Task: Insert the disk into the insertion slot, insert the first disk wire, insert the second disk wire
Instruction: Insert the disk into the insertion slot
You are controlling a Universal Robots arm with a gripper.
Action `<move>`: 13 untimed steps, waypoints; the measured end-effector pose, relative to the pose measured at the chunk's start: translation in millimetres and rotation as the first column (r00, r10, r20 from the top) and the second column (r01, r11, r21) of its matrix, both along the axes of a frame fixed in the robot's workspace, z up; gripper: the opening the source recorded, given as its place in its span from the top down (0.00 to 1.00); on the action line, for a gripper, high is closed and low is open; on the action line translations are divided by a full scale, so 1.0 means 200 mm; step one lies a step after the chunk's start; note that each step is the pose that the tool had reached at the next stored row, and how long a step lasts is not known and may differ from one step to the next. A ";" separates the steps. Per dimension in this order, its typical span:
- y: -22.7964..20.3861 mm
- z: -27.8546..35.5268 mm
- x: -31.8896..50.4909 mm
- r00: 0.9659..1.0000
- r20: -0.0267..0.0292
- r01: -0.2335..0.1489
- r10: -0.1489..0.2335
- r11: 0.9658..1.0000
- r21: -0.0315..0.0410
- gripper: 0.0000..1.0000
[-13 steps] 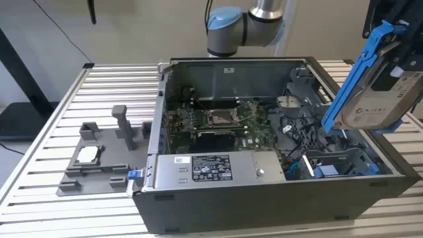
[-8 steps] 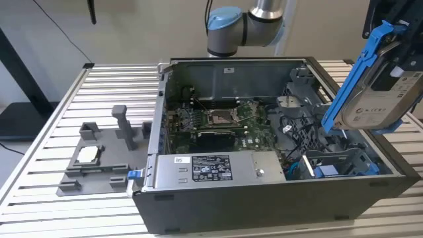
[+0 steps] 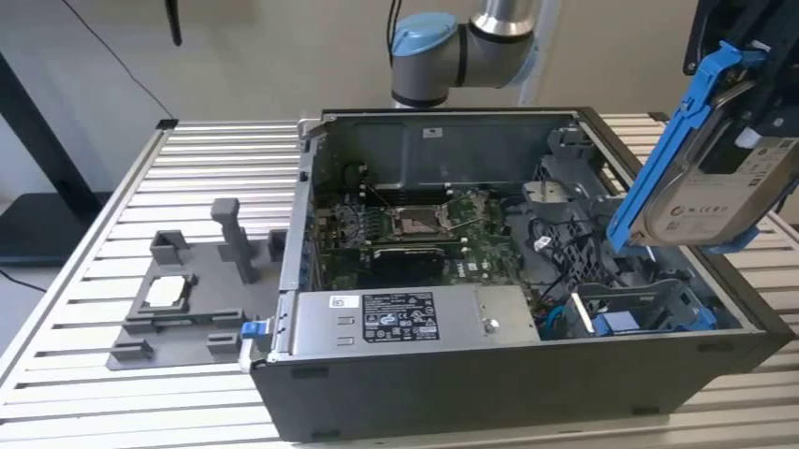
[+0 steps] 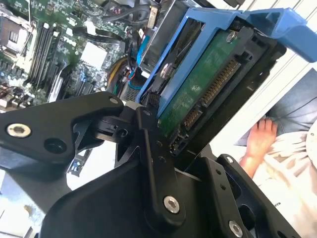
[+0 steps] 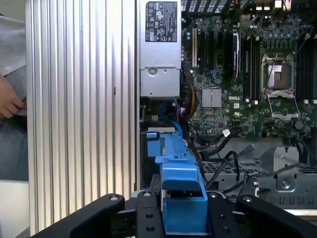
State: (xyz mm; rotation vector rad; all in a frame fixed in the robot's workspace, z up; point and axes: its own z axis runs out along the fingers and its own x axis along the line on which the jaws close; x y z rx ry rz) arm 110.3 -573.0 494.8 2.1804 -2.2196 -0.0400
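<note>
Currently the disk (image 3: 714,182) is hanging in the air above the corner of the PC case (image 3: 500,393) at the exterior view's right. It is tilting steeply, with its white label facing the exterior camera and its bright blue carrier (image 3: 675,122) framing it. In the second wrist view its green circuit-board side is showing, with the connector row along one edge.

The jaws are clamping the disk by its carrier. In the first wrist view the black fingers (image 5: 146,218) are pressing against both flanks of the blue plastic.

The insertion slot (image 3: 637,309), a grey cage with blue fittings, is sitting below the disk in the case's near corner, well apart from it. Black cables (image 3: 545,241) are lying loose between the slot and the motherboard (image 3: 474,248). The processor socket (image 3: 416,222) is sitting mid-board. The grey labelled power-supply box (image 3: 387,323) is lying along the case's near wall.

The case is resting on a slatted aluminium worktop (image 3: 187,150). A grey fixture tray (image 3: 187,309) is standing beside it at the exterior view's left. The arm (image 3: 450,47) is rising behind the case. A person's hand (image 4: 260,139) is showing beyond the worktop's edge in both wrist views.
</note>
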 end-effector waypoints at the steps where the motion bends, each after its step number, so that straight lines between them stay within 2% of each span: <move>1: 0.000 -0.002 0.000 1.000 0.000 0.000 0.000 1.000 0.000 0.67; 13: 0.000 -0.039 0.000 1.000 -0.001 -0.001 0.001 1.000 0.000 0.67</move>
